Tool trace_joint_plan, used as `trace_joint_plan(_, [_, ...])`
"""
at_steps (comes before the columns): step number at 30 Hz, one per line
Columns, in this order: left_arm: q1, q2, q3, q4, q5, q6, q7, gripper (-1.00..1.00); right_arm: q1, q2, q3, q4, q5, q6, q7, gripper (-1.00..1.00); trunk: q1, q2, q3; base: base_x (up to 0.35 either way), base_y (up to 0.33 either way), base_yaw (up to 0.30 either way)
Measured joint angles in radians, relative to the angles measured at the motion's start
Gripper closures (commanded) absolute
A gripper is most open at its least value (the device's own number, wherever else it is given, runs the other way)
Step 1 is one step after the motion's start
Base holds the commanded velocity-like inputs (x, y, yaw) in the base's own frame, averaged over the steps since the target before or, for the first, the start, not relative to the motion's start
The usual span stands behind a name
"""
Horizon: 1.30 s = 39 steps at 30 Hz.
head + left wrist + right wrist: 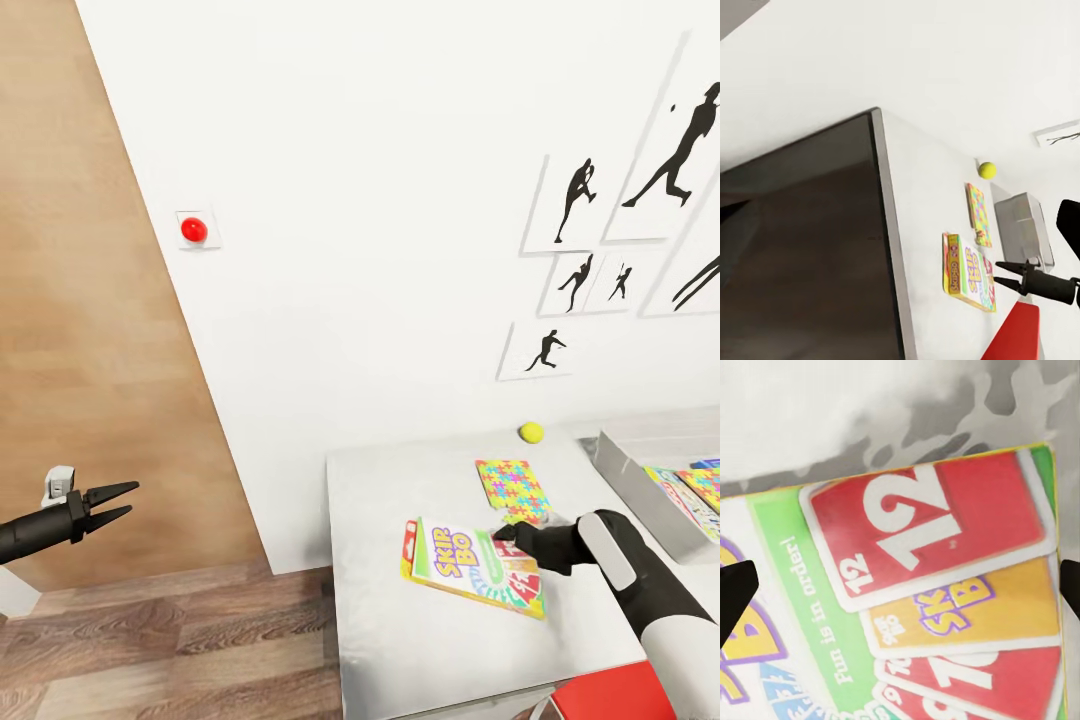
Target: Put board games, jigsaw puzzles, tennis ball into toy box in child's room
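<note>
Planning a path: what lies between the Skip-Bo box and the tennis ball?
In the head view, the jigsaw puzzle lies between the Skip-Bo box and tennis ball.

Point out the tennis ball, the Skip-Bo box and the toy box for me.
tennis ball (531, 432), head view, its centre.
Skip-Bo box (460, 565), head view, printed lid.
toy box (640, 478), head view, near grey wall.

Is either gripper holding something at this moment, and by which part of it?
Nothing is held. The left gripper is open over the floor. The right gripper is open just above the Skip-Bo board game, near its right edge, not closed on it.
</note>
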Motion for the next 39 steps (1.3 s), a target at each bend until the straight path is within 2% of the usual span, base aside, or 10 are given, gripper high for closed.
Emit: trace_joint_plan(39, [0.0,-0.001,0.0,0.0,0.0,0.0,0.0,-1.0,-0.026,0.015,0.001,0.003,-0.002,-0.001,0.001,-1.0,0.0,0.0,0.0,0.0,0.0,0.0])
